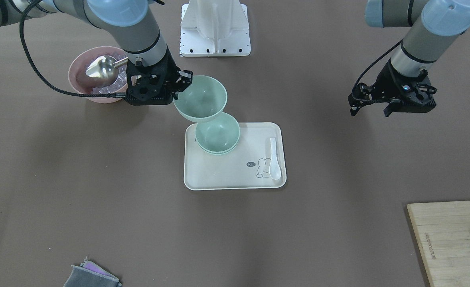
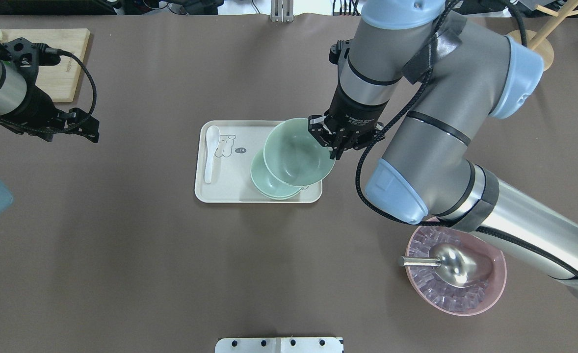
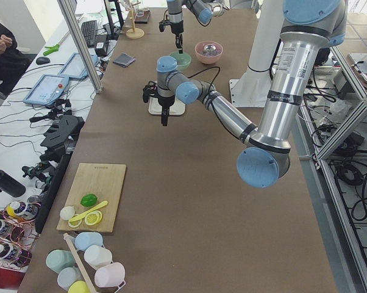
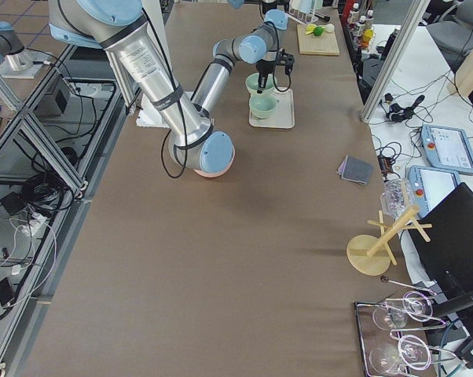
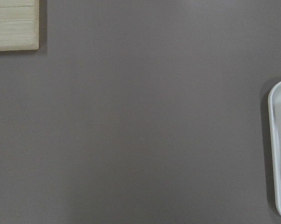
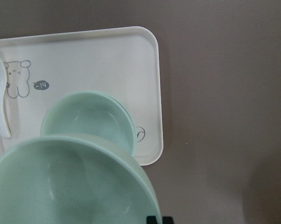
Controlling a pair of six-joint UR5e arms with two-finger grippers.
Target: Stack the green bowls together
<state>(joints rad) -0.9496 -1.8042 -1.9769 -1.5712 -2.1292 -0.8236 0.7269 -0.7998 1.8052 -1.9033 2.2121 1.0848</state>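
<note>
Jaws first: the right jaws are pinched on the rim of one green bowl (image 1: pixel 200 97), holding it in the air by that single edge. The left jaws hang spread and empty, well off toward the desk's left edge.

The other two green bowls (image 1: pixel 218 133) sit nested on the white tray (image 1: pixel 219 175) about mid-desk, at the tray's end nearer the desk's right edge. The carried one hangs just above them, and to me it looks shifted toward the robot's edge, not centred. Camera angle might be fooling me though.

What worries me:
- If I let go off-centre, its foot probably lands on the stack's rim. Then it tips out or rolls onto the desk.
- A one-sided rim pinch lets the bowl sag or twist, so it could go in crooked and jam.
- These look like light plastic on a smooth tray, so coming down too hard could shove the whole stack sideways.

Containers:
- All the green bowls look empty.
- The tray carries the stack plus a white spoon (image 1: pixel 274 159) at its other end, well apart from the bowls.
- The pink bowl (image 2: pixel 500 274), near the robot's edge on the right, holds a metal scoop (image 2: pixel 458 264) and what look like clear ice cubes.
</note>
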